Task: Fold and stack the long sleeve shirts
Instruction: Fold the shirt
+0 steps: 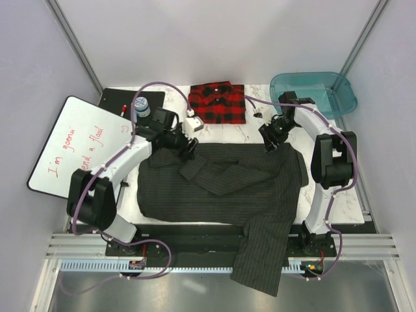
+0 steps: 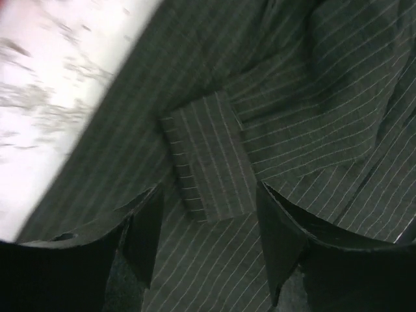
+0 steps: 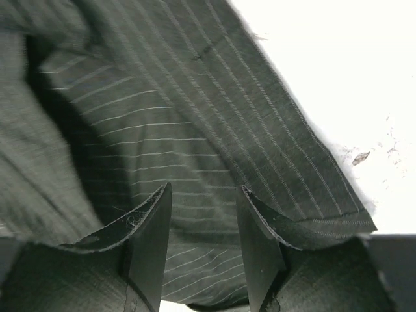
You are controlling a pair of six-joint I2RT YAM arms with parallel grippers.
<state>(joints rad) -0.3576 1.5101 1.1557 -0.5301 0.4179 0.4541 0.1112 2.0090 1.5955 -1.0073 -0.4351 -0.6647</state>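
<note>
Top external: white, perhaps marbled, tabletop [image 1: 224, 133]

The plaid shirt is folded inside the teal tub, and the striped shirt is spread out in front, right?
Not quite. The top view shows the plaid shirt folded on the table, left of the tub, not inside it. The striped shirt is indeed spread out in front.

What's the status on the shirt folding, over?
Left gripper open, right gripper open, both above pinstripe shirt. It lies spread, part hanging off near edge. Plaid shirt folded at far side. Nothing blocking.
</note>
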